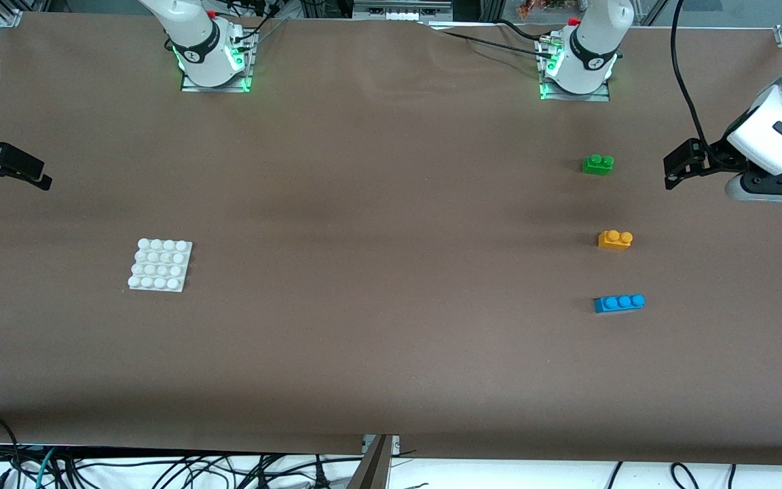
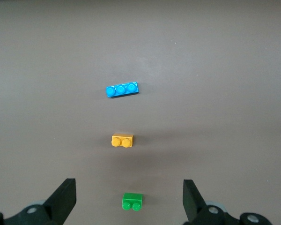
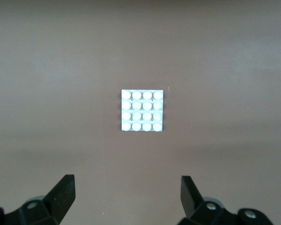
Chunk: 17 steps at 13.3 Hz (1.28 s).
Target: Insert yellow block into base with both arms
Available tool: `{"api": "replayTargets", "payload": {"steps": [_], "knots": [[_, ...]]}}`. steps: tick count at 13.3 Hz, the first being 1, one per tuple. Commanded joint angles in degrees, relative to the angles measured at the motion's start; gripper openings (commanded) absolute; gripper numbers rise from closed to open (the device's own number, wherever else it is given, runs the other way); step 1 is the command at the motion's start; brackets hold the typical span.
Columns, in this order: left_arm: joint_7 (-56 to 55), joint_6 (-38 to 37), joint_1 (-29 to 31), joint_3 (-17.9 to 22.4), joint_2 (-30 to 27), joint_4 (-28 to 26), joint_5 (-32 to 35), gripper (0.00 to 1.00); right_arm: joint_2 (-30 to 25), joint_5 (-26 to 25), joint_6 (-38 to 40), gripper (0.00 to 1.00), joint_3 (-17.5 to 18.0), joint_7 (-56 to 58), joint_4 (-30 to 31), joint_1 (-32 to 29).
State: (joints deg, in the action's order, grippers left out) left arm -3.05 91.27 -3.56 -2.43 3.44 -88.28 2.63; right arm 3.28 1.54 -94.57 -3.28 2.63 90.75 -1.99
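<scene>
Clearly empty, the left gripper [image 2: 129, 201] hangs with its black fingers spread wide over the left arm's end of the brown table [image 1: 391, 353], and the right gripper [image 3: 126, 199] hangs likewise agape over the right arm's end, neither touching anything. Under the left wrist lie three bricks in a row, well apart: a small green two-stud brick [image 1: 597, 164], then the small orange-yellow plastic two-stud block [image 1: 615, 239] nearer the front camera, then a longer blue three-stud brick [image 1: 619, 303] nearest. The flat white square studded plastic base [image 1: 159, 265] sits far off, under the right wrist. The yellow block looks light, rigid and smooth, so it probably wants a firm pinch across its flat sides, below the studs.
</scene>
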Motion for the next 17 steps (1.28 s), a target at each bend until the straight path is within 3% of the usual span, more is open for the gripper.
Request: {"api": "replayTargets", "payload": {"steps": [1,17], "knots": [[-0.20,-0.65,-0.05,-0.03,-0.45,0.57,-0.43,1.00,0.32,-0.40,0.62,1.00,0.47,0.62,-1.10,-0.47],[-0.29,-1.61,-0.05,0.06,-0.45,0.48,-0.52,1.00,0.32,-0.31,0.62,1.00,0.47,0.62,-1.19,-0.38]]}}
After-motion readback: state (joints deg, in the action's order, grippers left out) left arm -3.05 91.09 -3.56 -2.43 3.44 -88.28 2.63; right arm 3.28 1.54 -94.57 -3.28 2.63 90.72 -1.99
